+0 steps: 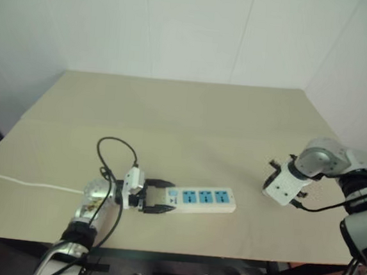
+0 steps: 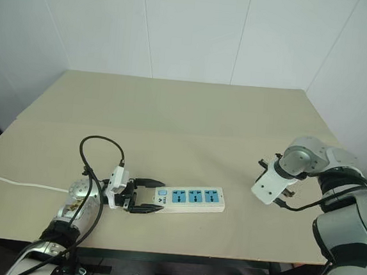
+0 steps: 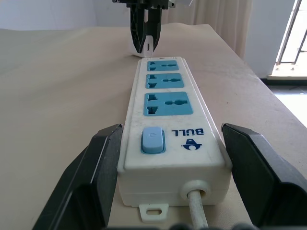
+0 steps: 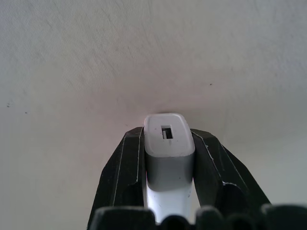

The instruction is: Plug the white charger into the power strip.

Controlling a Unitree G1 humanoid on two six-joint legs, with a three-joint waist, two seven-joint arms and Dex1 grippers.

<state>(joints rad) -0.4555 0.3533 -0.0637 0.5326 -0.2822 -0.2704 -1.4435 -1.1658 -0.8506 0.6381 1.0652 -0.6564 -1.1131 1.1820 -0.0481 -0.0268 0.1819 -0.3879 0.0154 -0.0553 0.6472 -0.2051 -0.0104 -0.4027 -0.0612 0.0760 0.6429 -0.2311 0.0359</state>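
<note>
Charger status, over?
Right gripper shut on white charger. Left gripper clamps power strip at switch end. Table between them bare.

Silver-grey metal forearms end in white boxy wrist housings. Black cables loop along both arms. The left gripper [image 1: 159, 196] and right gripper [image 4: 169, 158] carry wedge-shaped matte black fingers [image 3: 96, 177].

The power strip [image 3: 170, 143] is coloured white, with three blue socket panels, a blue switch [image 3: 153, 140] and a blue printed logo [image 3: 192, 139]. A white cord [image 1: 25, 183] is seen trailing from it. The white charger [image 4: 169, 143] is plain, with a small dark port in its face. Black fingers [image 3: 98, 172] are seen on both grippers. The worktop [image 1: 184, 125] is a plain pale beige, and the wall [image 2: 193, 29] behind is tiled in white.
</note>
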